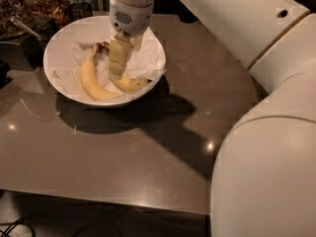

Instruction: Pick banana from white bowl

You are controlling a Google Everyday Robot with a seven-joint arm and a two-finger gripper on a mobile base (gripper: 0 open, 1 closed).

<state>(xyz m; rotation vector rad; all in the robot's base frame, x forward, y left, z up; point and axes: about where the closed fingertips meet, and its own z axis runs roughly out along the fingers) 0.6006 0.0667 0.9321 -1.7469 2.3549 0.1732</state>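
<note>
The white bowl [51, 58] with its crumpled paper lining stands at the back left of the brown table. Two bananas lie in it. The deeper-yellow banana [132, 84] runs from a dark stem end near the bowl's middle to a black tip at the right rim, with its middle hidden by my gripper. The paler banana [90, 82] curves along the front left. My gripper [117, 74] points down into the bowl, right on the deeper-yellow banana.
Containers of dark snacks [49, 5] and a dark box [17, 51] stand behind and left of the bowl. My white arm [266, 147] fills the right side. The table's front edge [98, 199] runs across the bottom.
</note>
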